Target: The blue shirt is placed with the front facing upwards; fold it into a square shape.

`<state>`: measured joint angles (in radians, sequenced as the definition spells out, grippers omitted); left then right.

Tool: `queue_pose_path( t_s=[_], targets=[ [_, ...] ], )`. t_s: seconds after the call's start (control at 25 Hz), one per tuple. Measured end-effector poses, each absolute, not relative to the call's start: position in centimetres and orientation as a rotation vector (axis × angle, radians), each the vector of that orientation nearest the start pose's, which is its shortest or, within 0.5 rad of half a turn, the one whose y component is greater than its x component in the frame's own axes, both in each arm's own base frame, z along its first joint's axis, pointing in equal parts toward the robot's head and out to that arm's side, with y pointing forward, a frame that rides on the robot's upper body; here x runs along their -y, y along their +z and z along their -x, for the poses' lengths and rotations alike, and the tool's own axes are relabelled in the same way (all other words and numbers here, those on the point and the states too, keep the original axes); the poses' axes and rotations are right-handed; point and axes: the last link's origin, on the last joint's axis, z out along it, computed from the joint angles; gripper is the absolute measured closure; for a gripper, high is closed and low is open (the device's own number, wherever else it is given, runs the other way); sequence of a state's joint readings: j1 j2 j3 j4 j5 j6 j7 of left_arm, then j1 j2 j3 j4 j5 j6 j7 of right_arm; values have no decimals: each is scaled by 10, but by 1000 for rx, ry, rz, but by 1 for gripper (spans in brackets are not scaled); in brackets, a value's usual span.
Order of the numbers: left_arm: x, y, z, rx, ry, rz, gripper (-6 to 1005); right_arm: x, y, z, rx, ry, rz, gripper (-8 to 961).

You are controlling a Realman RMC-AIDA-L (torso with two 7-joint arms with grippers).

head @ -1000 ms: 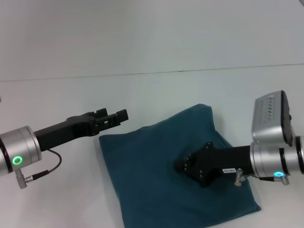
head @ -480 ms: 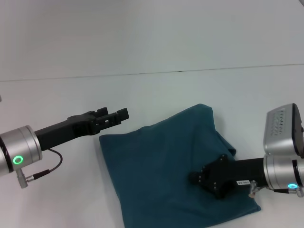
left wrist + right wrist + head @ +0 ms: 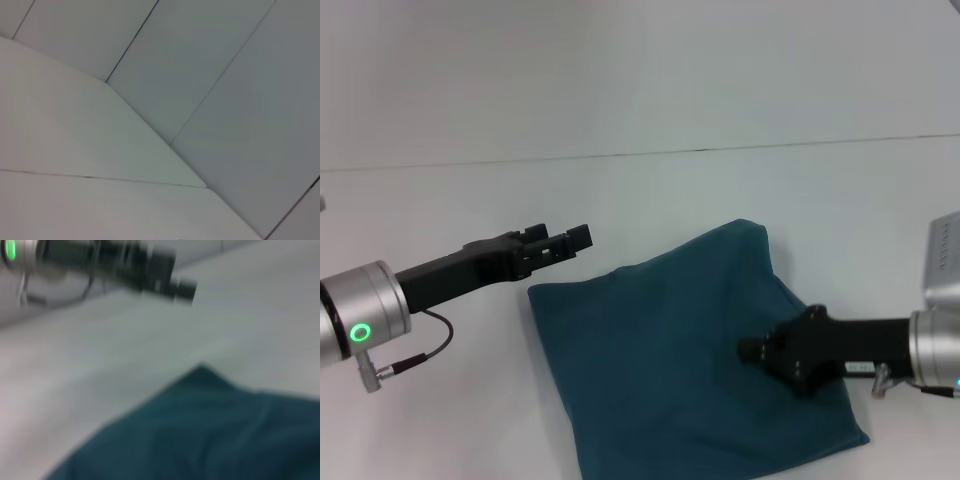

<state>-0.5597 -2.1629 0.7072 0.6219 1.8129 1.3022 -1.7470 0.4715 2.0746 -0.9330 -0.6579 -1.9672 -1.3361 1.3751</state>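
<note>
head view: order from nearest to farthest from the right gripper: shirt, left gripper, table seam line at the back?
1. Blue shirt: right under the right gripper, which is over its right half.
2. Left gripper: up and to the left, just beyond the shirt's far left corner.
3. Table seam: farthest, running across the back of the white table.

Left end effector raised; right end effector low.

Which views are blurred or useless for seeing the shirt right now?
Head view: sharp, even light, the blue shirt and both grippers clear, left gripper beside it, right gripper over it. Right wrist view: motion-blurred, shirt edges smeared. Left wrist view: only the white table and wall panels, no shirt.
</note>
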Motion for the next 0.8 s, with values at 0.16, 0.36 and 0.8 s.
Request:
queue_pose_path(
  t_s=[0.16, 0.36, 0.8],
  targets=[
    [-367, -31, 243, 1240, -934, 2330, 120, -329, -14, -272, -602, 569, 2707, 883],
    [-375, -43, 252, 1330, -859, 2263, 123, -330, -1, -263, -595, 690, 2686, 875],
    [-380, -54, 257, 1460, -696, 2240, 130, -328, 34, -263, -612, 771, 2638, 667]
  ],
)
